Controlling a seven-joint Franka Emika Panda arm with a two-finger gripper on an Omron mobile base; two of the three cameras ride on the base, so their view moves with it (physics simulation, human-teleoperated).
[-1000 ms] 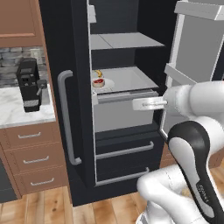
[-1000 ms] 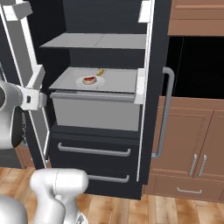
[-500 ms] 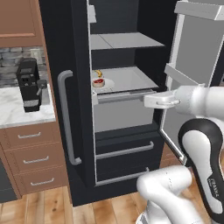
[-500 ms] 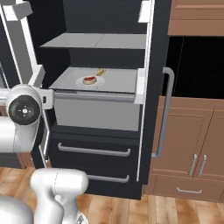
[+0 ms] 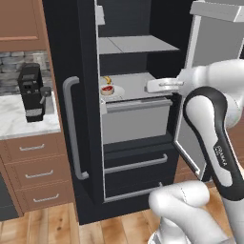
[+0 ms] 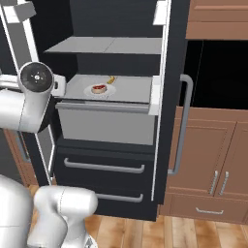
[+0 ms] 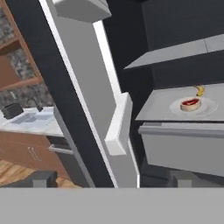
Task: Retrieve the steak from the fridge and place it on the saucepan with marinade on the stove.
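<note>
In the fridge (image 5: 90, 143), the steak (image 5: 108, 89) sits on a plate (image 5: 117, 91) on the middle shelf (image 5: 138, 88), a small item (image 5: 107, 79) just behind it at 12 o'clock. A drawer (image 5: 136, 126) lies below at 6 o'clock. The coffee machine (image 5: 32, 93) stands on the surface (image 5: 19, 124) at 9 o'clock. The gripper (image 5: 155, 86) hovers at 3 o'clock.

Open fridge (image 5: 86, 143), steak (image 5: 108, 89) on a plate (image 5: 116, 92) on a grey shelf, end effector (image 5: 151, 86) nearby
</note>
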